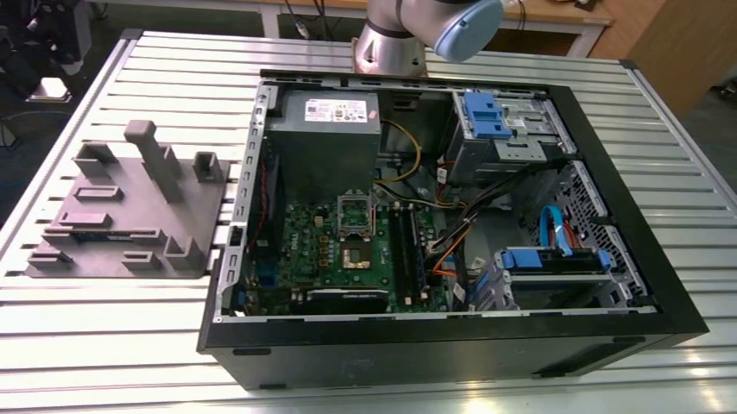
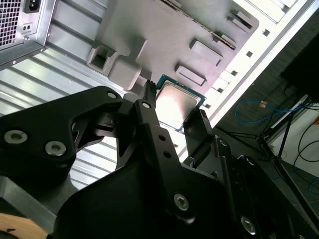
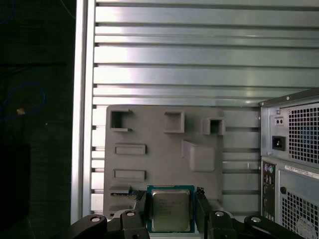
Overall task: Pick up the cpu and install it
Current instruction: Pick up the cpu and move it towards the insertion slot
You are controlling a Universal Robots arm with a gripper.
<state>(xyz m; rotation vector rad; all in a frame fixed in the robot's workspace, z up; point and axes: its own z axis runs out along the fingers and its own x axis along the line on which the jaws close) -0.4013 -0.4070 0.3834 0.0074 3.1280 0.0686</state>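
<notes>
The claw [image 3: 172,199] is shut on the cpu [image 3: 170,211], with one black finger tight on each side. The flat cpu sits right between them, up above the grey tray [image 3: 159,149] on the bench [image 3: 174,50], near the computer case [image 3: 294,149].

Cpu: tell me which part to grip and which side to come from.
Grip the cpu by two opposite edges of its thin rim, coming straight down from above. It looks flat, metal top up, held above the grey fixture plate, so only its sides offer a hold. The gripper already holds it.
</notes>
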